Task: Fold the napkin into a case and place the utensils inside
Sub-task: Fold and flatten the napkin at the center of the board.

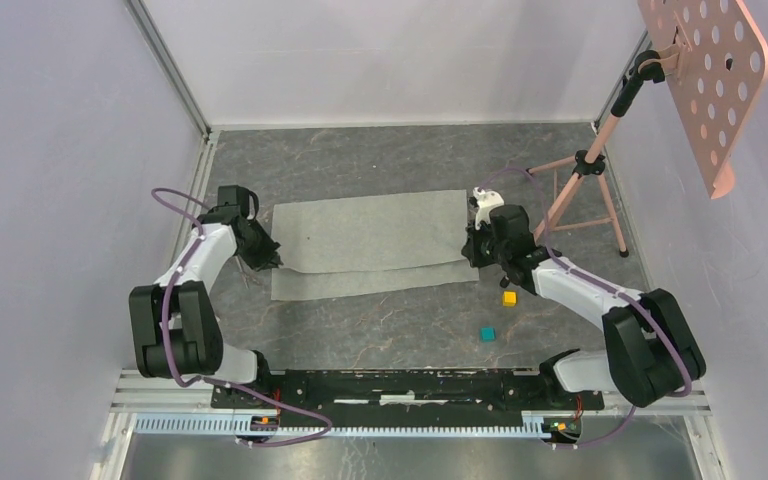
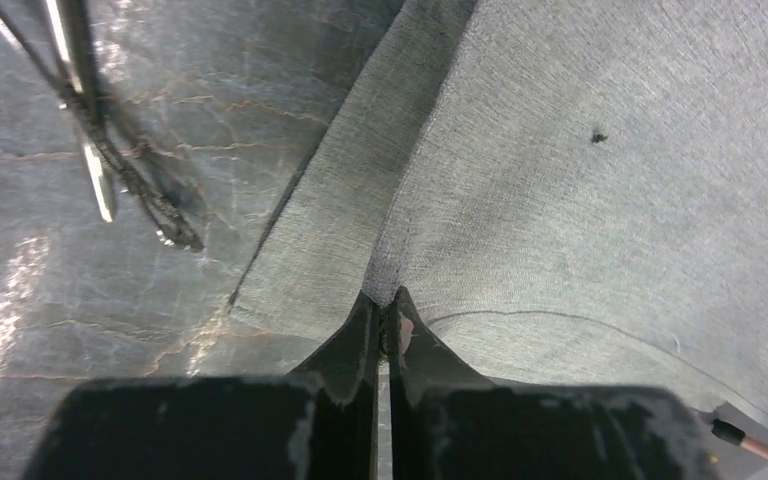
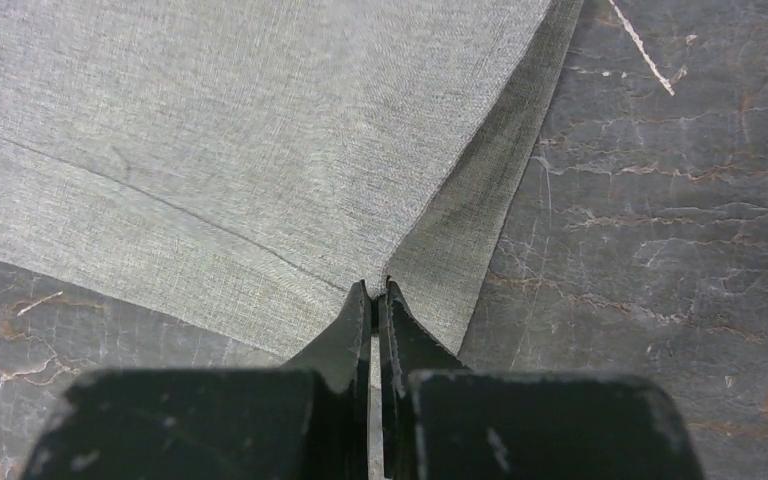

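The grey-green napkin [image 1: 370, 240] lies flat mid-table, its upper layer folded over a lower layer whose strip shows along the near edge. My left gripper [image 1: 270, 262] is shut on the napkin's left edge [image 2: 580, 200], pinching the fold between its jaws [image 2: 388, 300]. My right gripper [image 1: 473, 255] is shut on the napkin's right edge [image 3: 260, 130], with the cloth pinched at the tips [image 3: 377, 292]. Thin silver utensils [image 2: 90, 160] lie on the table just left of the napkin. I cannot tell fork from spoon.
A yellow cube [image 1: 509, 297] and a teal cube [image 1: 487, 333] sit on the dark marbled table near the right arm. A pink tripod [image 1: 585, 190] with a perforated pink board [image 1: 705, 80] stands at the back right. Walls close in the left and right sides.
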Action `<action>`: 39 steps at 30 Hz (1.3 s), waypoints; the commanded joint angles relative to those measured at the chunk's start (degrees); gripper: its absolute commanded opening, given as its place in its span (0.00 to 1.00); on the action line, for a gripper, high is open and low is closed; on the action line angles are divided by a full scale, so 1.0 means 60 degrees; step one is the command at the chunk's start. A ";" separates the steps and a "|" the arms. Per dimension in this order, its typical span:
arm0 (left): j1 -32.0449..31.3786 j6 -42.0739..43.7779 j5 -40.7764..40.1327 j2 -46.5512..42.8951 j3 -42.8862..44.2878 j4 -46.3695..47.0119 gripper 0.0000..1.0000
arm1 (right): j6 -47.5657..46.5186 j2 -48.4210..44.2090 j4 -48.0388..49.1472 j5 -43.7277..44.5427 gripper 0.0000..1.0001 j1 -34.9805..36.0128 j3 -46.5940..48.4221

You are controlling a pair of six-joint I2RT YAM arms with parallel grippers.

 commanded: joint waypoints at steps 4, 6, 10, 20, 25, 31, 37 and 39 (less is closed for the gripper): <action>0.0018 -0.0202 -0.1008 -0.0509 -0.0802 -0.0280 0.02 | -0.0244 -0.0463 0.0448 -0.0321 0.00 0.0034 -0.0738; 0.0028 -0.0351 -0.1283 -0.0530 -0.1046 -0.0272 0.02 | -0.0175 -0.0504 0.0560 -0.0302 0.00 0.0036 -0.0977; 0.0019 -0.0416 -0.1266 -0.0585 -0.1359 -0.0100 0.02 | -0.0141 -0.0467 0.0630 -0.0211 0.00 0.0034 -0.1163; 0.0029 -0.0779 -0.1263 -0.1613 -0.1465 -0.0772 0.03 | -0.0278 -0.0809 0.0118 -0.0207 0.00 0.0024 -0.0673; 0.0024 -0.1288 -0.1249 -0.1789 -0.1735 -0.1132 0.04 | -0.0352 -0.0722 0.0123 0.0096 0.00 0.0024 -0.0746; 0.0027 -0.1800 -0.1100 -0.1829 -0.2215 -0.1095 0.05 | -0.0341 -0.0314 0.0213 0.0277 0.00 0.0015 -0.0622; 0.0017 -0.1805 -0.1143 -0.2118 -0.2072 -0.1283 0.05 | -0.0151 -0.0079 0.0155 0.0134 0.00 0.0019 -0.0261; 0.0028 -0.1834 -0.1073 -0.2335 -0.2046 -0.1325 0.06 | -0.0124 -0.0109 0.0113 0.0151 0.00 0.0020 -0.0089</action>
